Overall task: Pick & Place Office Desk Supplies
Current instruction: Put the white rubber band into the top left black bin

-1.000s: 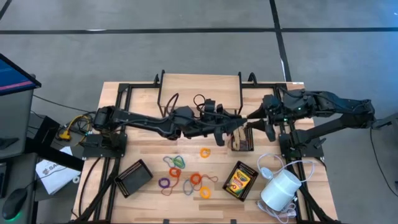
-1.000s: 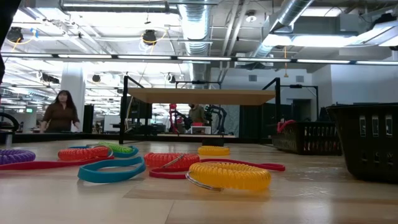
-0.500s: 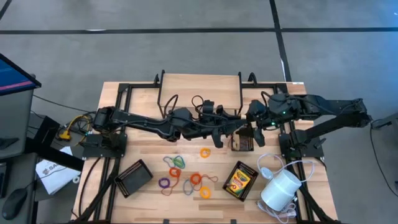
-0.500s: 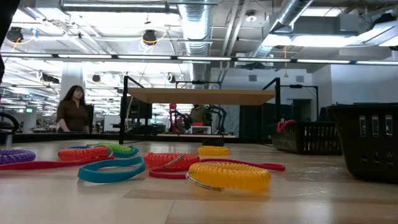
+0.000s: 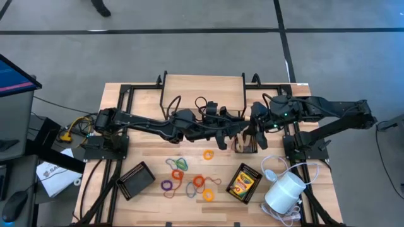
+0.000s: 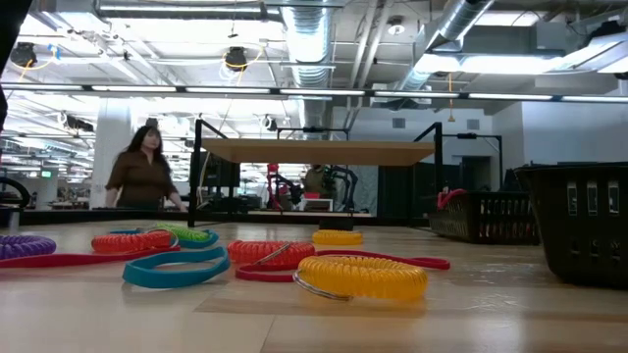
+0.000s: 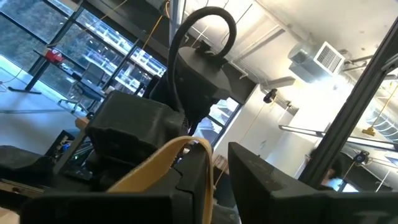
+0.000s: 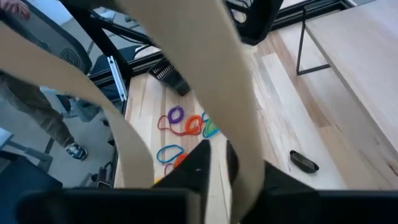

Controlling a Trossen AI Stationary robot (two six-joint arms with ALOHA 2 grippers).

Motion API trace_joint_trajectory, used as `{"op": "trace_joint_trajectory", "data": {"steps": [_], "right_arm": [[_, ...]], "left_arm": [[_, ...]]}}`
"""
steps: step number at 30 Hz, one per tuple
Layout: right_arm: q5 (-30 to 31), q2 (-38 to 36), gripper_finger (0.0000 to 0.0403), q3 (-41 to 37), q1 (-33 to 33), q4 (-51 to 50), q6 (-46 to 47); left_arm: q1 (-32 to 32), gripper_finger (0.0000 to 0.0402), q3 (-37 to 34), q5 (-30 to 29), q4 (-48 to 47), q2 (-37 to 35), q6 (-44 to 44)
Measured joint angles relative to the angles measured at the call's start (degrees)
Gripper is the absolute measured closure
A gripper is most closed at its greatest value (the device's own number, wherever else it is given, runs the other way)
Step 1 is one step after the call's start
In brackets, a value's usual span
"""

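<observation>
A broad tan band (image 8: 186,62) is seen pinched between the pressed-in jaws of the right gripper (image 5: 254,129) at mid-table. The jaws of the left gripper (image 5: 235,135), just beside it, are seen slightly spread, with the band draped against one finger (image 7: 186,180). A black mesh tray (image 5: 247,146) lies directly beneath the two. A handover or drop over the tray is judged to be in hand. The pinch should be kept firm and both wrists lowered together, so that the band is not snapped free. The coloured loops (image 5: 183,176) and a crayon box (image 5: 243,183) remain scattered nearer the table's front edge.
</observation>
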Motion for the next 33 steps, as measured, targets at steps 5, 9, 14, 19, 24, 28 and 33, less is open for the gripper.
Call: {"op": "trace_joint_trajectory", "data": {"steps": [5, 9, 14, 19, 24, 28, 33], "right_arm": [[0.00, 0.00, 0.0396, 0.00, -0.17, -0.14, 0.00], [0.02, -0.12, 0.0400, -0.01, 0.39, -1.97, 0.00], [0.20, -0.84, 0.0401, -0.04, 1.19, -4.94, -0.47], [0.22, -2.06, 0.0402, -0.06, 3.14, -6.59, -8.17], [0.58, -3.76, 0.0402, 0.00, 6.52, -6.58, -17.91], [3.97, -4.44, 0.0402, 0.00, 8.31, -7.30, -22.21], [7.43, -4.96, 0.0403, 0.02, 7.54, -10.82, -22.05]], "left_arm": [[0.00, 0.0339, 0.00, 0.00, -0.33, 0.00, 0.08], [0.00, 0.0339, 0.00, -0.08, -2.37, 0.00, 0.16], [-0.17, 0.0339, 0.00, -0.45, -3.24, 0.00, 2.18], [-0.19, 0.0339, 0.00, -0.13, -3.24, 0.00, 3.15], [-0.17, 0.0339, 0.00, 4.10, -4.10, 0.00, 3.17], [-0.17, 0.0339, 0.00, 7.27, -4.15, 0.00, 3.09], [-0.17, 0.0339, 0.00, 13.88, -4.16, 0.00, 2.99]]}}
